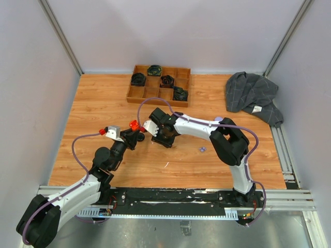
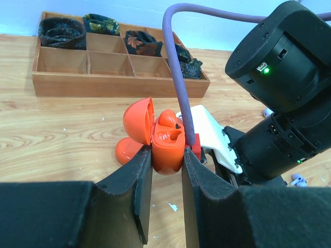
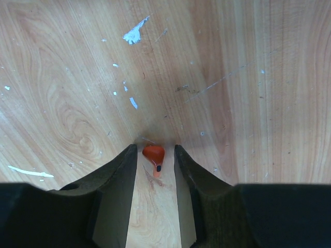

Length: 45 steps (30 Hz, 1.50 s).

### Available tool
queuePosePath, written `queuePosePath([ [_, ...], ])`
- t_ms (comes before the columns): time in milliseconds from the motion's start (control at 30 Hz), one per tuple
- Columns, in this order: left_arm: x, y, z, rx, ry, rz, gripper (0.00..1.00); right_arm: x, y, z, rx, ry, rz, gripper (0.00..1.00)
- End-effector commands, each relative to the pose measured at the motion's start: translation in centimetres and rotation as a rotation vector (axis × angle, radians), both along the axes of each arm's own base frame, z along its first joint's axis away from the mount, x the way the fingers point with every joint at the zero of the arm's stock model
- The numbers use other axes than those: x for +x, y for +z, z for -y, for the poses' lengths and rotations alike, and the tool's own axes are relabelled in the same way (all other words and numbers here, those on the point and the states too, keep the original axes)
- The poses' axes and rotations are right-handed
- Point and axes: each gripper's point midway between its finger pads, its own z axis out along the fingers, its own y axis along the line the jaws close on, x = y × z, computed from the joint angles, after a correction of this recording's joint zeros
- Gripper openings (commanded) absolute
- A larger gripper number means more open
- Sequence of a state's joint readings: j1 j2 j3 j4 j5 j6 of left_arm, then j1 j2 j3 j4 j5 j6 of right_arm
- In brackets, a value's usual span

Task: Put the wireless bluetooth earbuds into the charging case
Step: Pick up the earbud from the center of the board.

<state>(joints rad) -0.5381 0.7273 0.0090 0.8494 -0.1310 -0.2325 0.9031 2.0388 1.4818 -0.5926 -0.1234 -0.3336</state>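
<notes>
Right wrist view is showing the right gripper (image 3: pixel 155 151) standing part open over the scuffed wooden table (image 3: pixel 232 77), its black padded fingers (image 3: pixel 121 175) flanking, not yet pinching, a tiny glossy orange-red comma-shaped earbud (image 3: pixel 153 153). The earbud is lying flat between them, its dark-tipped stem running along the gap toward the wrist. Just beside it, the left gripper (image 2: pixel 166 155) is clamping the rounded orange-red plastic charging case (image 2: pixel 168 142), hinged lid (image 2: pixel 138 121) gaping. Beyond, a compartmented wooden tray (image 2: pixel 114 85) is sitting at the far edge.

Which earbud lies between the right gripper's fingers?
The orange-red earbud, flat on the table between the open jaws of the right gripper. The pale lavender earbud lies loose farther off.
</notes>
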Motion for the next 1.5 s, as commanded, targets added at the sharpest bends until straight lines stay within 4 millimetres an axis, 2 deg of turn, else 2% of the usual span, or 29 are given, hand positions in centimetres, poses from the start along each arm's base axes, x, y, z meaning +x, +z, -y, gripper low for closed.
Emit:
queuePosePath([
  [0,-0.5,-0.2,0.1,-0.006,-0.021,0.014,0.0,-0.8,-0.9,1.0,-0.078,0.009,-0.012,0.36],
  [200,-0.5,-0.2,0.1,-0.006,-0.021,0.015,0.0,-0.8,-1.1,1.0,-0.08,-0.001,-0.017,0.33],
  [333,-0.5,-0.2,0.2,-0.005,-0.026,0.019,0.0,-0.6,-1.1,0.7,-0.07,-0.013,-0.012,0.27],
  [567,-1.0,0.4,0.7,-0.006,-0.062,0.054,0.0,-0.3,1.3,0.4,-0.004,-0.065,0.037,0.2],
  [700,-1.5,0.8,1.2,-0.006,-0.101,0.082,0.0,0.1,4.4,0.4,0.069,-0.121,0.097,0.18],
  [933,-2.5,1.5,1.9,-0.003,-0.166,0.147,0.0,0.3,8.4,1.5,0.164,-0.266,0.178,0.18],
  [1067,-3.3,2.1,2.5,0.004,-0.212,0.193,0.01,0.2,11.5,1.8,0.263,-0.327,0.233,0.18],
  [1100,-3.5,2.3,2.7,0.007,-0.229,0.209,0.01,0.2,12.7,1.8,0.301,-0.337,0.251,0.18],
  [1267,-4.8,2.8,3.6,0.028,-0.309,0.269,0.01,-0.6,17.5,1.2,0.455,-0.344,0.334,0.18],
  [1467,-6.1,3.2,4.8,0.05,-0.404,0.324,0.01,-2.7,22.9,-0.3,0.683,-0.321,0.399,0.19],
])
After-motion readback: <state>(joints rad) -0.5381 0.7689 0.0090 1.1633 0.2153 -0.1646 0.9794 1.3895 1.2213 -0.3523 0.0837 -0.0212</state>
